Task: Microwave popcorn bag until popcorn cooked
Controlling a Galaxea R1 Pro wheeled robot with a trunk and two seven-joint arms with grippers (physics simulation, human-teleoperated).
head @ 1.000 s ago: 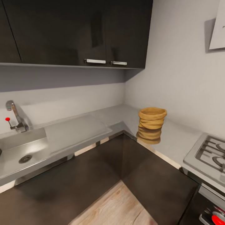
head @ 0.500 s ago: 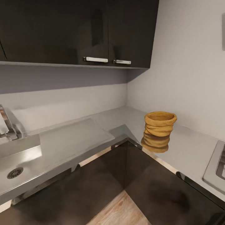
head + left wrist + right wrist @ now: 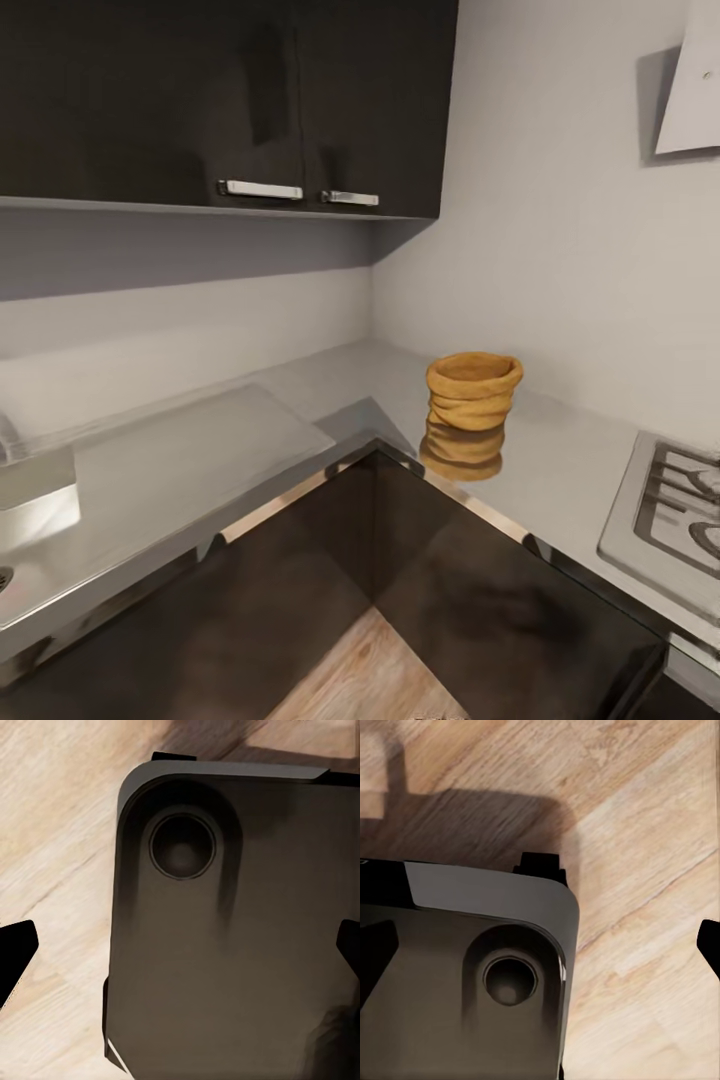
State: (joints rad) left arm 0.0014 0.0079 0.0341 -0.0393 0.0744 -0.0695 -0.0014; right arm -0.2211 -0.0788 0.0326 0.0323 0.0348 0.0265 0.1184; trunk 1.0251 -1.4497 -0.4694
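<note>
the popcorn bag (image 3: 472, 400) stands upright on the far-right countertop (image 3: 560, 460), ahead of both wide-spread, empty grippers hanging over the floor.

Popcorn bag (image 3: 472, 412) on countertop (image 3: 560, 455)
Tan, wrinkled, upright, rim rolled open; stands near the inside corner edge.

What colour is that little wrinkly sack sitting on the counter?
Tan-brown, a warm golden shade, seen best in the head view: the popcorn bag stands on the shiny grey countertop.
</note>
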